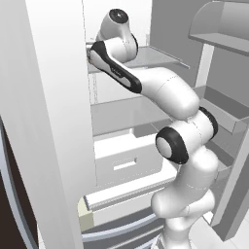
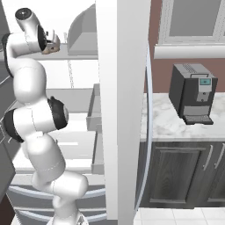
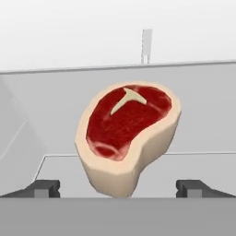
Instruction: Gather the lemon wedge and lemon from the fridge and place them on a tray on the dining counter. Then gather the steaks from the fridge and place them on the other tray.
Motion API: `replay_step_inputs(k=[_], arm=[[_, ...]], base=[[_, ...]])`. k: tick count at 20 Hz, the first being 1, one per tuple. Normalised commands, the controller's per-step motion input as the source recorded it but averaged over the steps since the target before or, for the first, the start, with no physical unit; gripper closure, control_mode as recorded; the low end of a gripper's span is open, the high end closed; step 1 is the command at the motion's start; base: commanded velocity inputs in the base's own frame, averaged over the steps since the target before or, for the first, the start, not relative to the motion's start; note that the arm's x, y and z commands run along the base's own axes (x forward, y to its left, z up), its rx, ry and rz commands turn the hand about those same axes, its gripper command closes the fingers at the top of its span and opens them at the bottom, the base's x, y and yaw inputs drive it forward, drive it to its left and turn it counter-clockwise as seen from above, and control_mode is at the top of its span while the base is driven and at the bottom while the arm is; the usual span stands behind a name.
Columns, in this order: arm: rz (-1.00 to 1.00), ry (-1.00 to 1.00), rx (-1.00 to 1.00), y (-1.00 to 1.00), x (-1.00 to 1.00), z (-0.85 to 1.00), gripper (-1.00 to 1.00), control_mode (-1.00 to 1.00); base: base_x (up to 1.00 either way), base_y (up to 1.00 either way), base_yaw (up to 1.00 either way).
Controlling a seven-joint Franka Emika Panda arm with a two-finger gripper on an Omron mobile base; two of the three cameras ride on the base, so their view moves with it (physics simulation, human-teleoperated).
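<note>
Hand view showed a steak (image 3: 126, 133) at frame center on a fridge shelf (image 3: 203, 110), between the fully spread fingertips (image 3: 46, 188) of the hand (image 3: 123, 189), which held nothing. No legible writing appeared.

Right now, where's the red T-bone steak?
Hand view: red T-bone steak lies centred on the grey fridge shelf, straight ahead between the open jaws.
</note>
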Motion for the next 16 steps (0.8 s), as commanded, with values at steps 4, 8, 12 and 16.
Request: replay_step_inputs(k=[4, 8, 12, 16], arm=[[-0.02, 0.06, -0.01, 0.15, 0.31, -0.03, -1.00, -1.00], [-0.02, 0.04, 0.00, 0.10, 0.33, -0.03, -1.00, -1.00], [-0.02, 0.04, 0.00, 0.12, 0.34, -0.03, -1.00, -1.00], [-0.02, 0.03, -0.01, 0.14, 0.22, -0.07, 1.00, -1.00]], base=[[0.00, 0.00, 0.00], [0.00, 0.00, 0.00], [0.00, 0.00, 0.00], [0.00, 0.00, 0.00]])
